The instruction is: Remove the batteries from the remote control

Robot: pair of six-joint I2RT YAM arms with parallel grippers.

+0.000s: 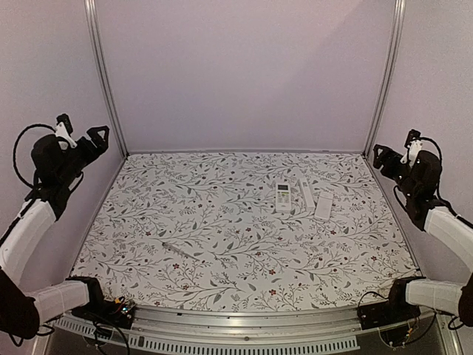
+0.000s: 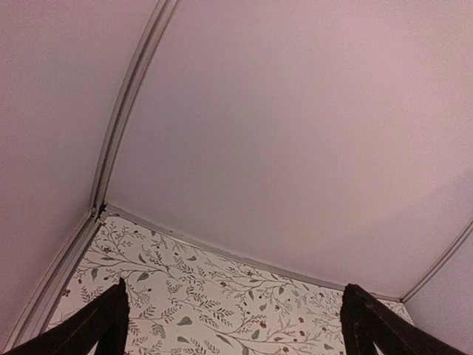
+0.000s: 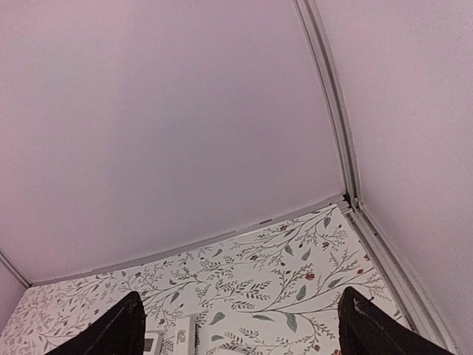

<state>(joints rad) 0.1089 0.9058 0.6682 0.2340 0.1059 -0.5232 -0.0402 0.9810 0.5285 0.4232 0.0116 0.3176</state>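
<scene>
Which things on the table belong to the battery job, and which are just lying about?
For the job:
- buttoned white remote
- slim white remote
- flat white piece, remote or cover, cannot tell
No batteries show yet.

Lying about:
- thin pale strip, too small to identify

Left arm (image 1: pixel 26 229), right arm (image 1: pixel 451 228) bent and high; left fingers (image 2: pixel 96 329), right fingers (image 3: pixel 118 331) wide apart, empty.
</scene>
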